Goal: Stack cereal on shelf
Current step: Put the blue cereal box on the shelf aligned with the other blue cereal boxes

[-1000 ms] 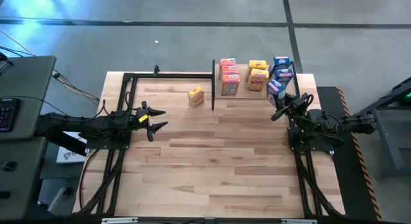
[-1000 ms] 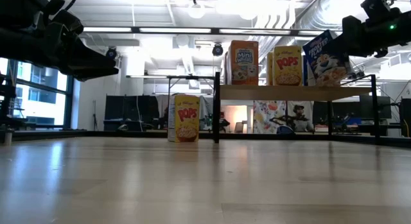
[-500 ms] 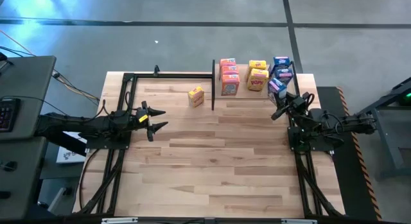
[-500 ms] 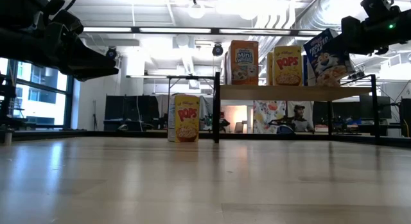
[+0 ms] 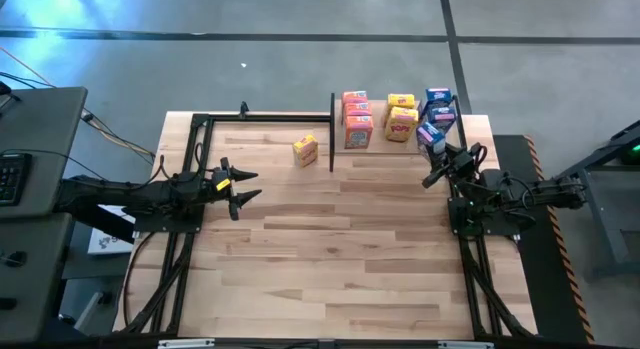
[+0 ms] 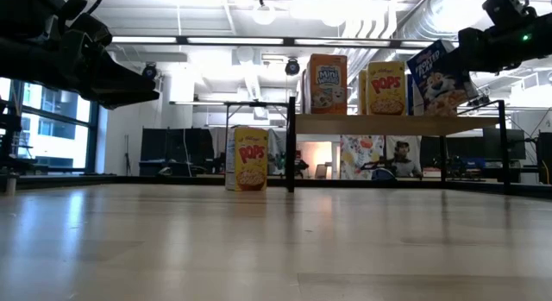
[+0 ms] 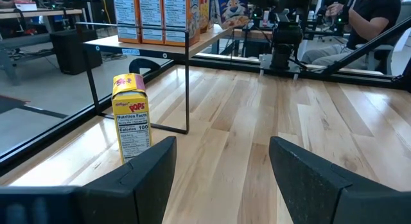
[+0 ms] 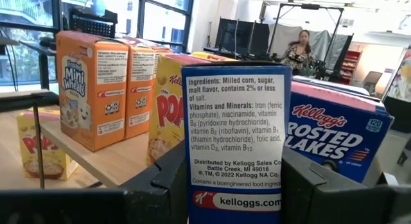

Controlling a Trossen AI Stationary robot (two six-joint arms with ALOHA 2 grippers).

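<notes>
Frosted Flakes box [image 5: 429,137], blue, is pinched side-on in the right claw [image 5: 434,170], tilted at the right end of the shelf [image 6: 392,124] beside two more blue boxes [image 5: 439,103]. Also on the shelf are three orange Mini-Wheats boxes [image 5: 356,117] at its left end and two yellow Pops boxes [image 5: 401,116] in the middle. A third yellow Pops box [image 5: 306,150] stands upright on the wooden desk [image 5: 330,249], just left of the shelf's black post. Well apart from it, the left claw [image 5: 243,186] hangs above the desk's left side, fingers spread and empty. A seated person [image 7: 366,22] shows beyond the desk.
</notes>
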